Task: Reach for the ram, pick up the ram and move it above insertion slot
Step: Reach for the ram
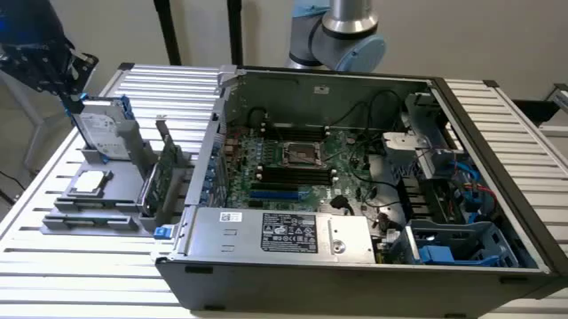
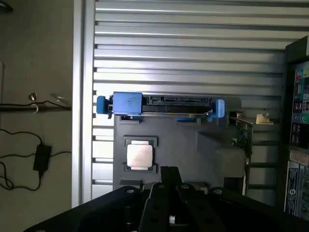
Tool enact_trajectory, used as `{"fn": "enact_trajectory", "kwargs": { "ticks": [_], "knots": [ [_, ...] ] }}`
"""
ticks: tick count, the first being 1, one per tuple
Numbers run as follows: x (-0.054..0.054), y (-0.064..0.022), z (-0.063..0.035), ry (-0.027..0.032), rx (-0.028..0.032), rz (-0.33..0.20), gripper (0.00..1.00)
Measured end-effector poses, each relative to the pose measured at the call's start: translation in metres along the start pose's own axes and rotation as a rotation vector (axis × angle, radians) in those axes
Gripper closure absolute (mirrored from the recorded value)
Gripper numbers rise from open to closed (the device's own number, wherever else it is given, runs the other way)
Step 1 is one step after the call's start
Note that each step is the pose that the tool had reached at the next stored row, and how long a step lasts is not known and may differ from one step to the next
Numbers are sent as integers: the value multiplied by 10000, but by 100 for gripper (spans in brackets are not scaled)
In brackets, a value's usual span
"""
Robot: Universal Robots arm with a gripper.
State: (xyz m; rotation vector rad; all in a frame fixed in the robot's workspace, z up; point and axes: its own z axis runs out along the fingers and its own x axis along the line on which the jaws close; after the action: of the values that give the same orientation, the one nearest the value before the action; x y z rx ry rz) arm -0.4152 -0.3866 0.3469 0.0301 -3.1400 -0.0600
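My gripper point(image 1: 52, 66) hangs high over the grey parts holder point(image 1: 124, 174) at the exterior view's left, apart from everything on it. In the wrist view its dark fingers point(image 2: 169, 186) are pressed together, shut with nothing in them. They point at the holder's middle, beside the silver processor point(image 2: 140, 154). A long thin strip in the holder's front groove point(image 1: 93, 218) looks like the ram; in the wrist view my fingers cover that spot. The black memory slots point(image 1: 297, 174) lie on the motherboard inside the open computer case point(image 1: 355, 266).
On the holder stand a silver hard drive in a blue frame point(image 1: 102, 133) and a tall green expansion card with a metal bracket point(image 1: 164, 174). The holder and case rest on a slatted aluminium table point(image 1: 71, 286). Cables and drive cages fill the case's right side.
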Motion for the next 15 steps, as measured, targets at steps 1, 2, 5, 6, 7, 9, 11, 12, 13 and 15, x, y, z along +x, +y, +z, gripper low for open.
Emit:
{"fn": "enact_trajectory", "kwargs": {
  "ticks": [1,2,5,6,7,9,11,12,13,15],
  "knots": [
    [0,0,0,0,0,1,89],
    [0,0,0,0,0,0,89],
    [0,0,0,0,0,1,89],
    [0,0,0,0,0,0,89],
    [0,0,0,0,0,1,89],
    [0,0,0,0,0,0,89],
    [0,0,0,0,0,0,89],
    [0,-3,-1,3,2,1,89],
    [1,-13,-2,3,1,0,89],
    [-1,-69,-3,1,0,1,89]
  ]
}}
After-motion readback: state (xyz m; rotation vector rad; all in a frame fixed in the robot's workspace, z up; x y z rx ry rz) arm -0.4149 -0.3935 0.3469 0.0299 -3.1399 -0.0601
